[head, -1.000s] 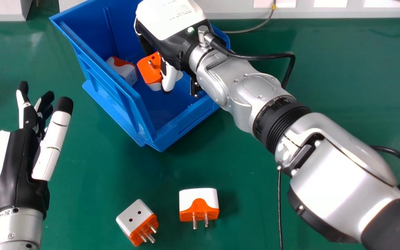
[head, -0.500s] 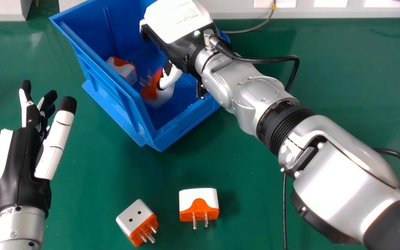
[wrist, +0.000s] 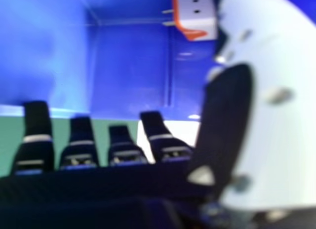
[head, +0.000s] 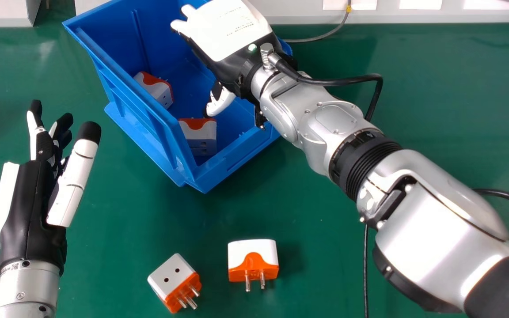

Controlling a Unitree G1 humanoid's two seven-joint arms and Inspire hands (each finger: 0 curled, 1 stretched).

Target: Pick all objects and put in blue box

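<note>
Over the blue box in the head view is my right hand, open and holding nothing. One white and orange plug adapter lies inside by the box's left wall, and a second adapter rests in the near corner. Two more sit on the table: a tilted adapter and, to its right, another adapter with prongs toward me. My left hand is open at the left. In the right hand view, beyond my right hand, an adapter lies in the box.
Green table surrounds the box. A pale ledge runs along the back, with a grey cable by it. My right forearm crosses the box's right rim, and a black cable hangs beneath it.
My right hand has opened and shifted slightly right. The adapter it held has dropped into the box's near corner. My left hand has drifted a little to the right.
</note>
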